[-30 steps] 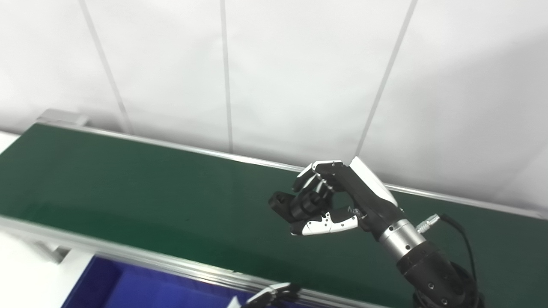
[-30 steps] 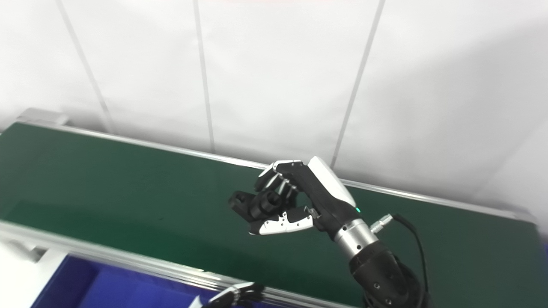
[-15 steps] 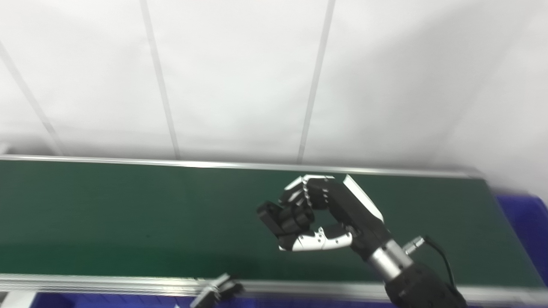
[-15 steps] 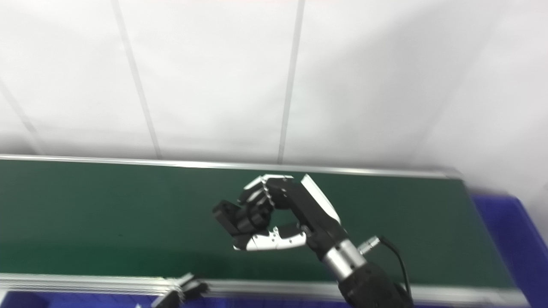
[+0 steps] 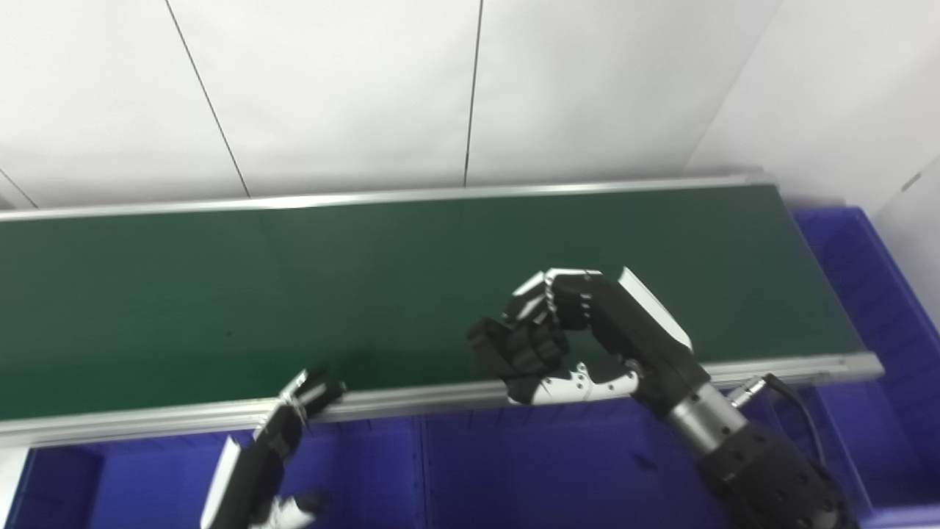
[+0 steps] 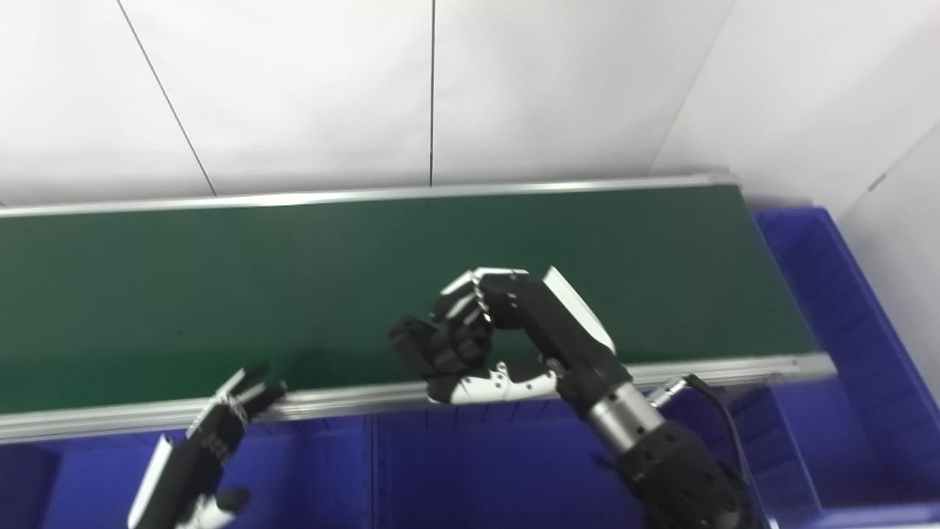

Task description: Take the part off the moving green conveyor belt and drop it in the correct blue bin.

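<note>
Part (image 5: 514, 349), a black piece, sits clamped between the curled fingers and thumb of the right robot hand (image 5: 580, 338), held above the near metal rail of the green conveyor belt (image 5: 220, 294), right at the edge over the blue bins. Left robot hand (image 6: 209, 441) hangs low over the blue bin (image 5: 352, 470) below the rail, fingers spread and holding nothing. Another blue bin (image 6: 830, 294) stands past the belt's right end; what the bins hold cannot be made out.
</note>
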